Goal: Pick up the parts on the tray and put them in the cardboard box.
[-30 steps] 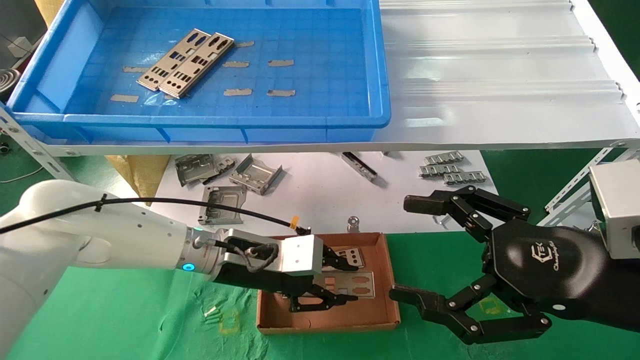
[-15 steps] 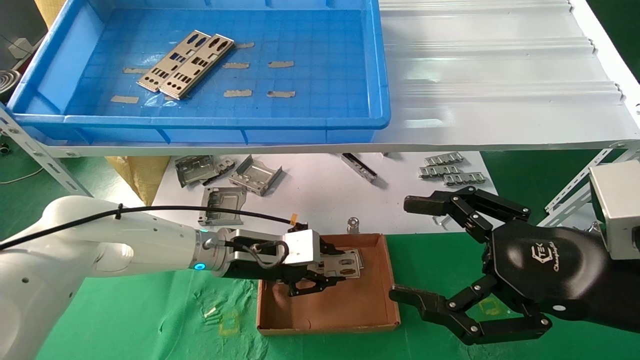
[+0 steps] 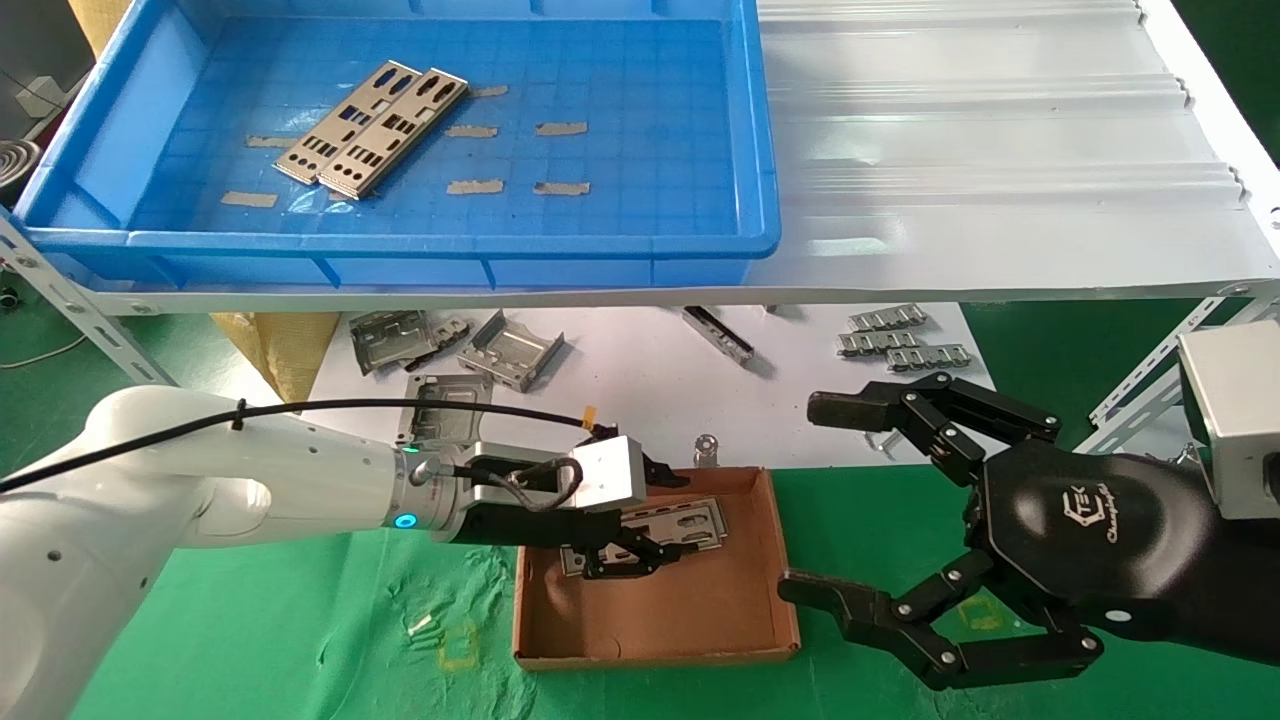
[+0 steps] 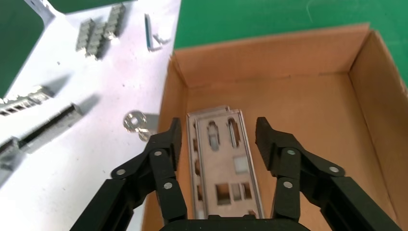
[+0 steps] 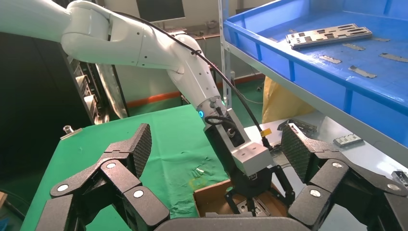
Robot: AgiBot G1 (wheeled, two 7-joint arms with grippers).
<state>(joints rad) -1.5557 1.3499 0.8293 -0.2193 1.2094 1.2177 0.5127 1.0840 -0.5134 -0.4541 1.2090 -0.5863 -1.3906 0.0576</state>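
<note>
Two silver-grey punched parts (image 3: 372,128) lie side by side in the blue tray (image 3: 400,243) on the upper shelf. My left gripper (image 3: 688,514) hovers low over the far half of the cardboard box (image 3: 700,610), open. A part (image 3: 690,522) lies flat on the box floor below it. In the left wrist view this part (image 4: 226,168) sits between the spread fingers of the left gripper (image 4: 219,130), touching neither. It seems to rest on a second plate. My right gripper (image 3: 808,498) is open and empty, parked to the right of the box.
Bent metal brackets (image 3: 455,350), a narrow strip (image 3: 718,333) and chain-like strips (image 3: 895,340) lie on the white sheet behind the box. A small metal ring (image 3: 707,443) sits at the box's far wall. Green cloth (image 3: 300,620) surrounds the box.
My left gripper carried the part toward the far side of the box, moved down a little and opened its fingers. The part now lies in the box. The right arm stayed still.
</note>
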